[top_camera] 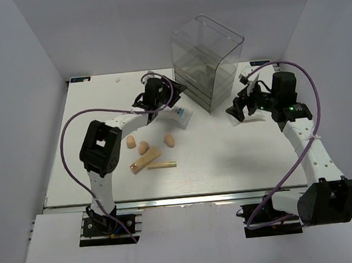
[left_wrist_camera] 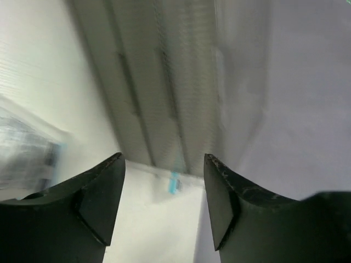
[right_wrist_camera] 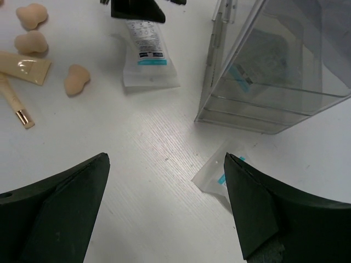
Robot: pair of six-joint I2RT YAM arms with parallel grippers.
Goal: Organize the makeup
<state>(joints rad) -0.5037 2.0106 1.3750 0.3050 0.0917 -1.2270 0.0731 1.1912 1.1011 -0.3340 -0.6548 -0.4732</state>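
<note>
Three peach sponges lie left of centre, with the beige tube and the gold stick just in front of them. A fourth sponge is not in view. One white packet lies beside my left gripper, which is open and empty at the left side of the clear drawer box. My right gripper is open and empty high over the table. The second packet lies by its right finger. The right wrist view also shows the sponges, tube and first packet.
The tall drawer box stands at the back centre. In the left wrist view its blurred drawer fronts fill the space ahead of the open gripper, with a small blue mark low between the fingers. White walls enclose the table on three sides.
</note>
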